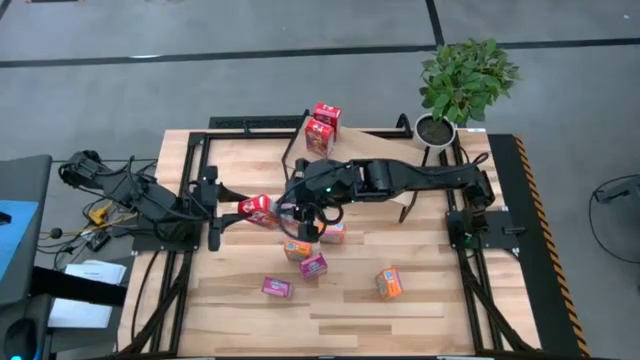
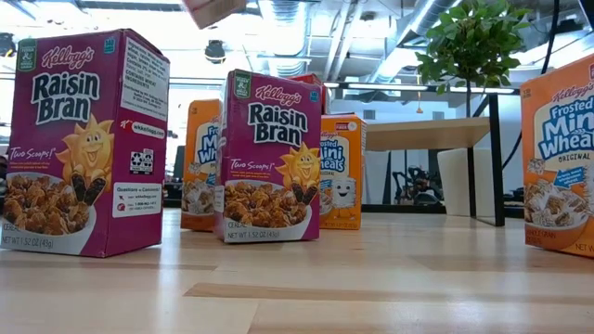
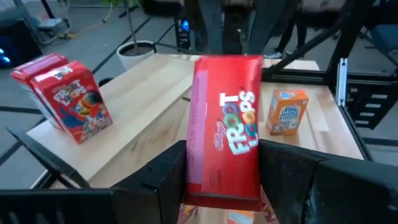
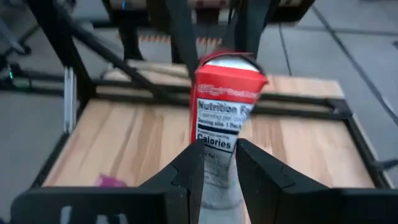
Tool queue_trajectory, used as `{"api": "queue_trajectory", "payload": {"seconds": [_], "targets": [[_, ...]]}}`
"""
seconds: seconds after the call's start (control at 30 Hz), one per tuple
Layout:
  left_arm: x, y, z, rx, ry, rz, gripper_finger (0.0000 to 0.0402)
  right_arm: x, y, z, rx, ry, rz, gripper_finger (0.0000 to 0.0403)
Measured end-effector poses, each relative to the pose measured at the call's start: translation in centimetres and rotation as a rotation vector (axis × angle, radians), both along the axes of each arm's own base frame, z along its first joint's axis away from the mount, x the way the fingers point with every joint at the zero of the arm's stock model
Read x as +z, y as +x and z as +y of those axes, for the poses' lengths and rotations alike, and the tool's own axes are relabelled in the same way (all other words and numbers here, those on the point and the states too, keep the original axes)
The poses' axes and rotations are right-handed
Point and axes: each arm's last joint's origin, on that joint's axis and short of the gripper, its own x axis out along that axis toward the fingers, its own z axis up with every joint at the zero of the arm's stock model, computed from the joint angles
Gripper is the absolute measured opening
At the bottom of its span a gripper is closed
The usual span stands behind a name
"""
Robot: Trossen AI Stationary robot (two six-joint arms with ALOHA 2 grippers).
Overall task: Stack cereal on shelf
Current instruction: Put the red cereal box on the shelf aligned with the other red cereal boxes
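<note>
A red Froot Loops cereal box (image 1: pixel 258 209) hangs in the air between both arms, above the table's middle left. My left gripper (image 3: pixel 221 186) reaches in from the left and my right gripper (image 4: pixel 219 165) from the right; each is shut on this box. Two more red boxes (image 1: pixel 322 124) stand upright on the shelf (image 1: pixel 375 152), a light wood board on a black frame at the far side. Orange and magenta boxes (image 1: pixel 313 265) stand on their bases on the tabletop; they fill the low view (image 2: pixel 267 158). My left gripper pinches the red box's lower end (image 3: pixel 221 190) between its two fingers, which lie on the broad faces. A narrow side with the Froot Loops name faces the camera. The box is lifted clear of the table and points away from the gripper toward the right arm. My right gripper has the box's nutrition-label end (image 4: pixel 217 149) between its two fingers (image 4: pixel 194 168); it comes from the table's right side. The fingers cover the edges where they meet the card. The box is clear of the table, its other end toward the left arm.
A potted plant (image 1: pixel 465 85) stands at the far right corner beside the shelf. Several loose boxes lie below the grippers: orange (image 1: pixel 297 248), (image 1: pixel 333 232), (image 1: pixel 389 283) and magenta (image 1: pixel 277 287). Bare wood lies toward the near edge (image 1: pixel 330 325). Black frame rails border the table.
</note>
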Motion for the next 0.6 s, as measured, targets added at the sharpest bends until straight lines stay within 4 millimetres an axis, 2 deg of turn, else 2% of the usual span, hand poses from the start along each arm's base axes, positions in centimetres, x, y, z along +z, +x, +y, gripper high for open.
{"api": "queue_trajectory", "payload": {"seconds": [0.13,0.3,0.47,0.6], "targets": [[0.0,0.2,-0.1,0.001,-0.011,-0.003,0.0169,-0.6,0.4,0.1,0.017,0.01,0.015,0.0118],[0.2,0.2,0.0,0.021,-0.009,-0.024,0.0169,0.3,0.2,-0.3,0.012,0.009,-0.034,0.0118],[0.5,0.2,0.0,0.019,-0.004,-0.052,0.0169,0.2,-0.1,-0.5,0.019,-0.014,-0.002,0.0118],[1.0,-0.4,0.3,0.02,-0.019,-0.085,0.0169,1.9,-1.6,-0.5,0.043,-0.053,-0.023,0.0122]]}}
